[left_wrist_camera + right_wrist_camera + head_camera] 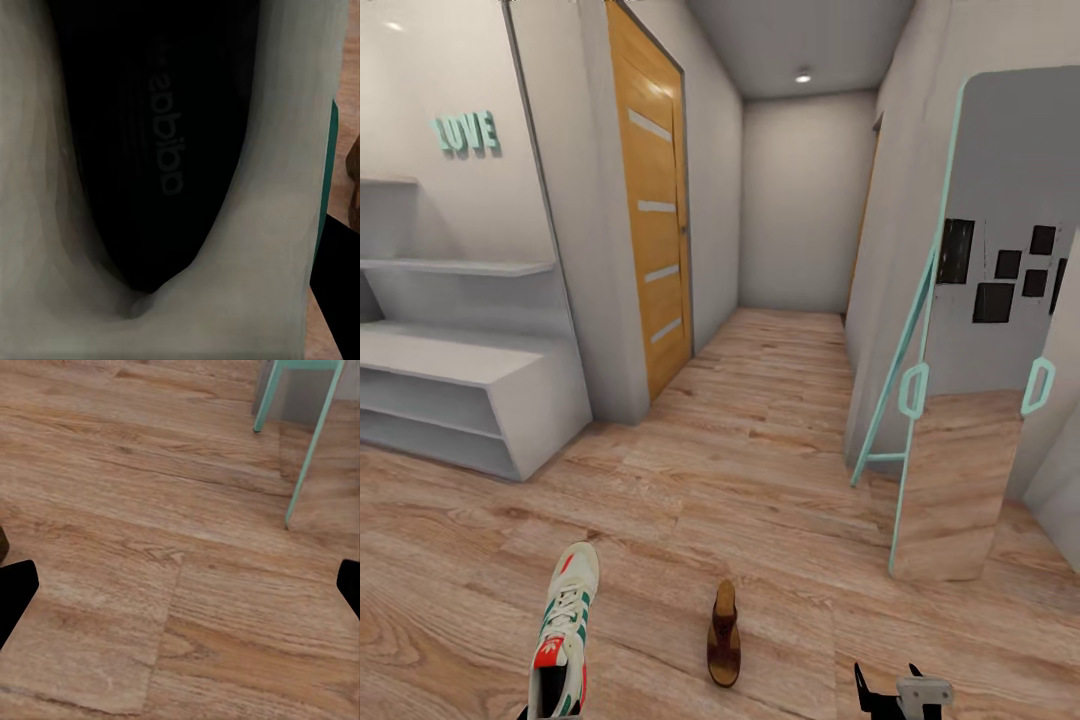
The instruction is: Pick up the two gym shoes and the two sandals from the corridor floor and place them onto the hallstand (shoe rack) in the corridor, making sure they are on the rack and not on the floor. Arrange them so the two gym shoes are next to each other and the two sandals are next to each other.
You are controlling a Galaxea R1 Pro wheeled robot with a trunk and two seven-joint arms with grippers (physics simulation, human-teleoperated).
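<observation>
The wood-plank corridor floor (760,470) is seen running past the pale-grey hallstand (455,400) at the left wall. A gym shoe (565,640) is seen raised at the left; the left gripper's state cannot be told. A brown sandal (724,635) is laid beside it. The right gripper (180,585) is held wide above bare planks.

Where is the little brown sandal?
In the head view the brown sandal lies on the wood floor near the bottom, just right of the white sneaker.
</observation>
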